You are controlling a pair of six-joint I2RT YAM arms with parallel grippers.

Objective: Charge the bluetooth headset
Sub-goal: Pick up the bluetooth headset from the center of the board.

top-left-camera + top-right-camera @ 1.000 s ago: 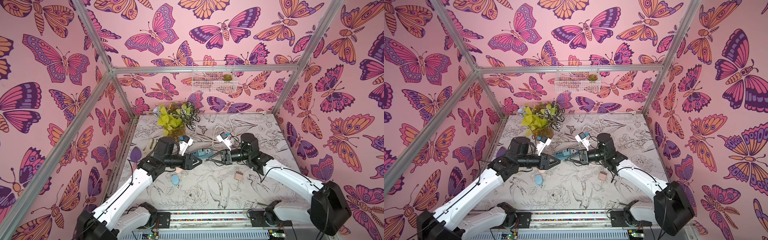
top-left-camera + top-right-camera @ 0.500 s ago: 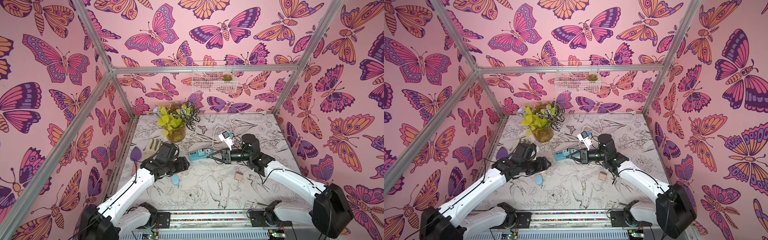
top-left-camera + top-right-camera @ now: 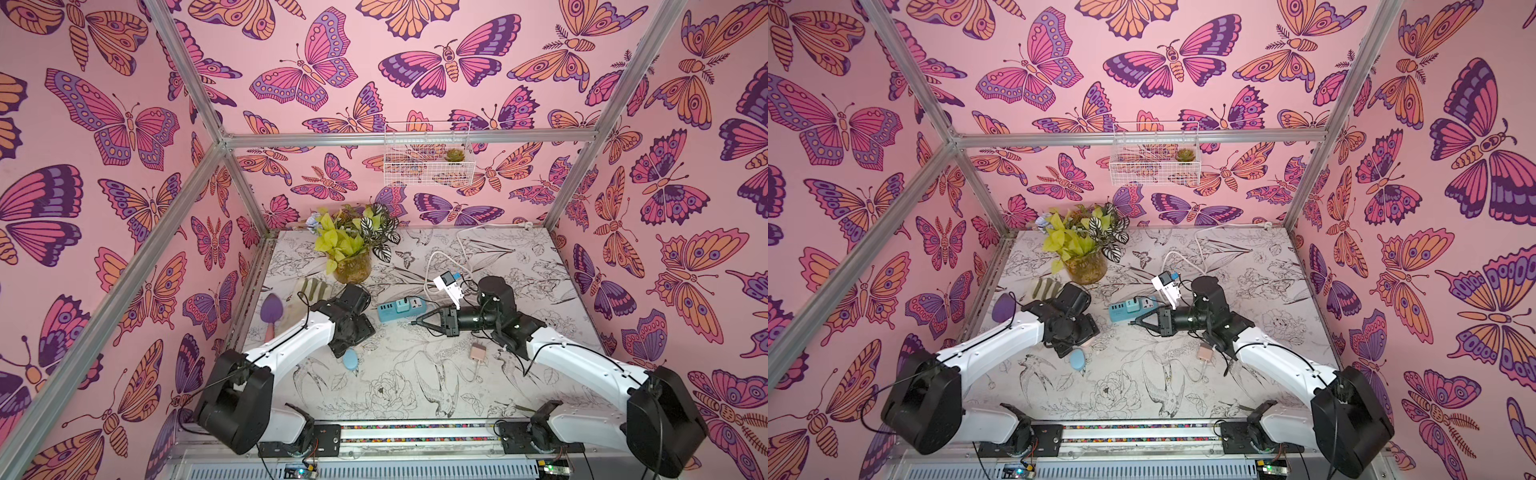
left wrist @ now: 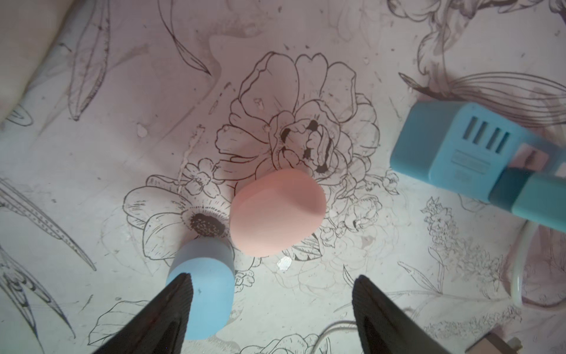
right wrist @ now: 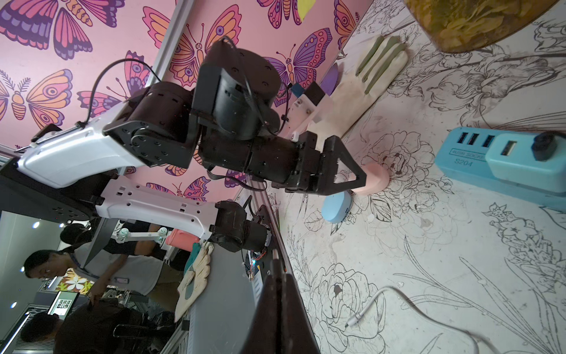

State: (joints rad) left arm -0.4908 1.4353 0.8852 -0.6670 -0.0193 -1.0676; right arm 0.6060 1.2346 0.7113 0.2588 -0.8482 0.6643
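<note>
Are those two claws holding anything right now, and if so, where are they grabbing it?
One thing is held. The left gripper stands open by the pink headset case, not gripping it; the right gripper is shut on the thin plug of a black cable, the plug's tip sticking out past the fingertips.

Noted glass jar of yellow-green foliage [image 3: 352, 266] at rear; cream green-striped glove [image 3: 305, 293] lying just beside purple plastic trowel [image 3: 272, 309].

The pink case [image 4: 277, 211] and the blue case [image 4: 208, 285] look like smooth, matt plastic. The power strip [image 4: 453, 147] is smooth blue plastic with a faint sheen. The table [image 4: 92, 184] has a matt printed surface, scuffed and speckled. The left tool [image 4: 272, 277] has matt black fingers [image 4: 171, 306]. The glove [image 5: 352, 92] looks like soft cloth; the frame bars [image 3: 311, 140] are brushed metal
</note>
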